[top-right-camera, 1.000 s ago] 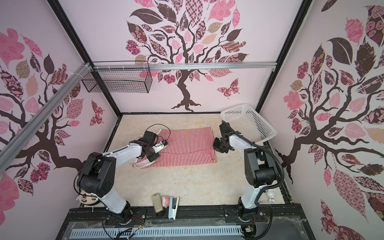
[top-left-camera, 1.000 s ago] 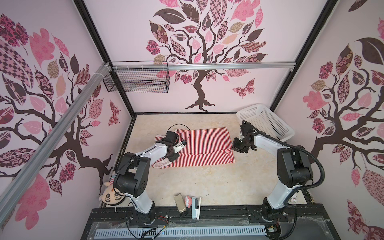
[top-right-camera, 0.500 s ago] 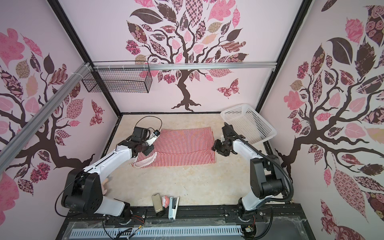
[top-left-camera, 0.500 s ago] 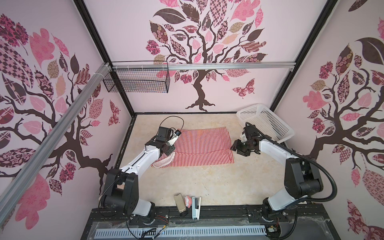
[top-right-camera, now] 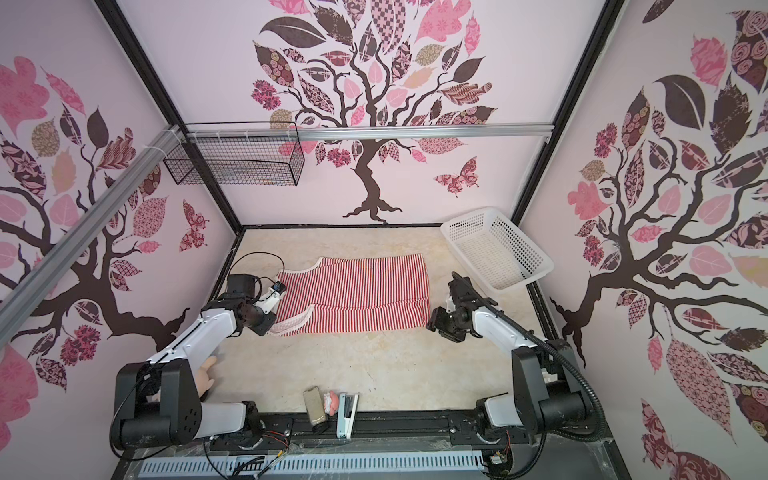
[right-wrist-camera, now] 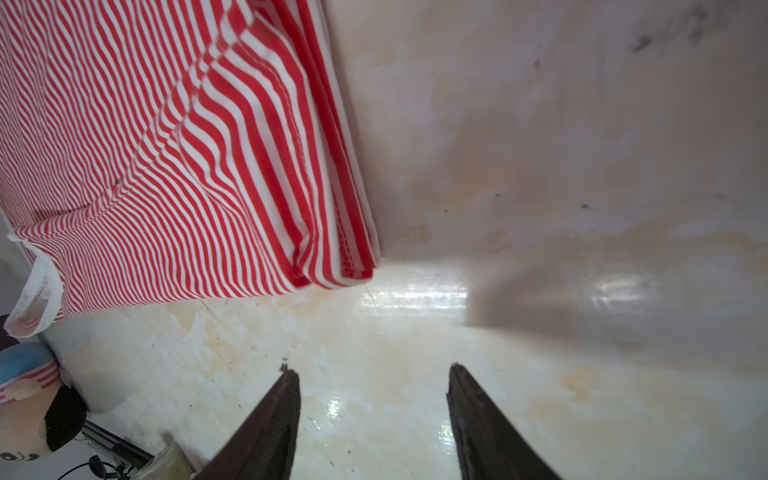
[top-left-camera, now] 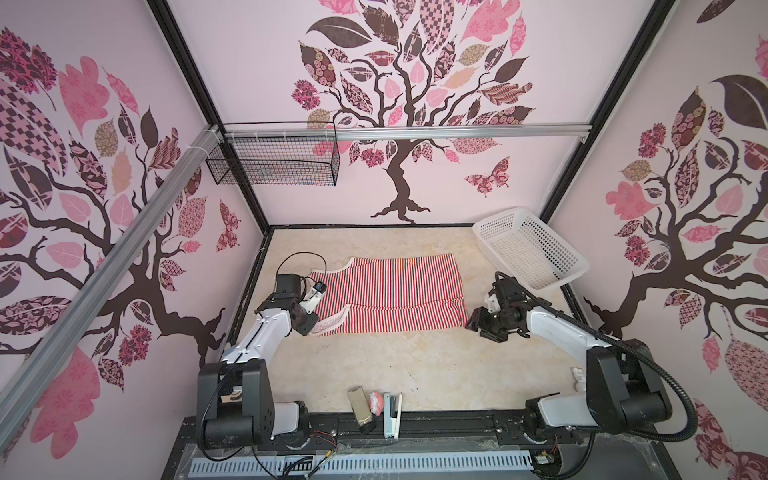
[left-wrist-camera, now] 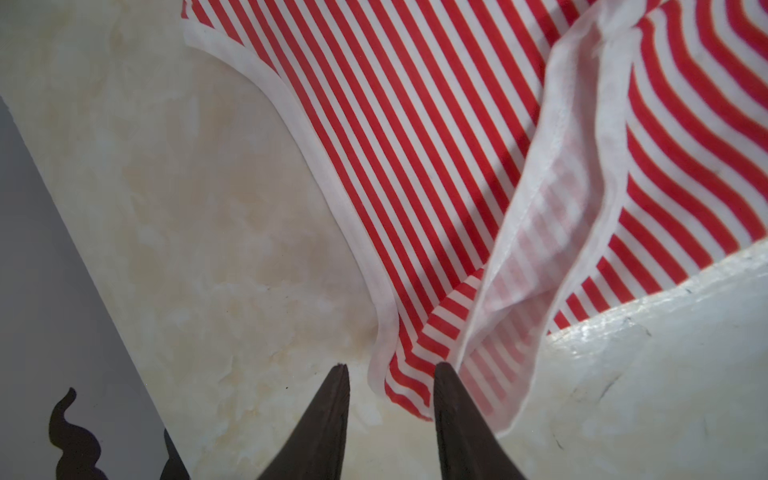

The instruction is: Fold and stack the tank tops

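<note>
Broadly, the pale marbled surface (top-left-camera: 415,365) carries one tank top (top-left-camera: 395,295), spread flat toward the back and between the two arms in both top views, hem toward the right arm, white-trimmed armholes toward the left. A lengthwise crease and doubled layers at the hem corner (right-wrist-camera: 340,266) suggest it is already folded once along its length. The white basket (top-left-camera: 528,249) sits at the back right corner, near the cloth but not touching it. The left fingers (left-wrist-camera: 324,428) stand parted with nothing between them, tips just short of the strap end (left-wrist-camera: 399,374); the right fingers (right-wrist-camera: 274,428) are spread wider, empty, over bare surface just off the hem corner. The cloth looks thin, light and limp: it will likely sag and slide on this glossy top, and layers may separate if only one is pinched. Better holds seem to be the stitched hem corner and the trimmed strap end, taking all layers together, both ends lifted evenly so the fold lands square
</note>
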Tool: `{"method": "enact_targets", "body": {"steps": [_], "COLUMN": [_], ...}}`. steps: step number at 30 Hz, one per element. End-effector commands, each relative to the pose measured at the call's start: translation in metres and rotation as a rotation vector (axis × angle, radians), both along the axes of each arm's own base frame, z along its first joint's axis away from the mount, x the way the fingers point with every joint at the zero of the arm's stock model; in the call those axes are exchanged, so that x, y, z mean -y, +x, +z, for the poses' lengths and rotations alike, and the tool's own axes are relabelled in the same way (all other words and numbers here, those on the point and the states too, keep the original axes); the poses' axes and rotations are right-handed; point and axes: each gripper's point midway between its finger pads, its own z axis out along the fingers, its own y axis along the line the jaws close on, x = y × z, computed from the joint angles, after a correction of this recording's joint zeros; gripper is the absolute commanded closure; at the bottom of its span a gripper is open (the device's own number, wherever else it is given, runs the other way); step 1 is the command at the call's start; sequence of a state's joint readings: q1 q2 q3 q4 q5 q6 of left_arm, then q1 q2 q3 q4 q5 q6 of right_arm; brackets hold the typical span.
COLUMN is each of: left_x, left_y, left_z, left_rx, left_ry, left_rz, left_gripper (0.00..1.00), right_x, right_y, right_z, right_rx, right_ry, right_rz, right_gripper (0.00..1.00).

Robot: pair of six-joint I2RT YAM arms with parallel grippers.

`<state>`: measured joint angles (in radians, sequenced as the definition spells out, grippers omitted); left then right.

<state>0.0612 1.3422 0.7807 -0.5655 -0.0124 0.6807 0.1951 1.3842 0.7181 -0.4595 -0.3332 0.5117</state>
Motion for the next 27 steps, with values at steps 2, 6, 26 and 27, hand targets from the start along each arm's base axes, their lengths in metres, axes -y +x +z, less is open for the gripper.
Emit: {"method": "enact_targets", "body": {"steps": [2, 6, 26, 27], "left_x": [0.008, 0.006, 0.005, 0.004], "left_y": [-0.005, -0.002, 0.01, 0.013], "left_z": [-0.005, -0.012, -0.014, -0.015], "left_rx": [-0.01, -0.042, -0.044, -0.043], "left_ry": [-0.04, -0.033, -0.029, -0.027], "left_rz": [-0.036, -0.031, -0.037, -0.034], "left_gripper": [0.62, 0.62, 1.0, 1.0], "right_x": [-0.003, -0.003, -0.003, -0.003], "right_y": [0.003, 0.004, 0.004, 0.004], "right_z": [0.01, 0.01, 0.005, 0.005], "right_rx": [0.036, 0.039, 0.027, 0.026], "right_ry": [0.017, 0.016, 0.013, 0.013], "right_rz": [0.01, 0.01, 0.004, 0.004], "right_gripper": [0.4, 0.4, 0.4, 0.39]}}
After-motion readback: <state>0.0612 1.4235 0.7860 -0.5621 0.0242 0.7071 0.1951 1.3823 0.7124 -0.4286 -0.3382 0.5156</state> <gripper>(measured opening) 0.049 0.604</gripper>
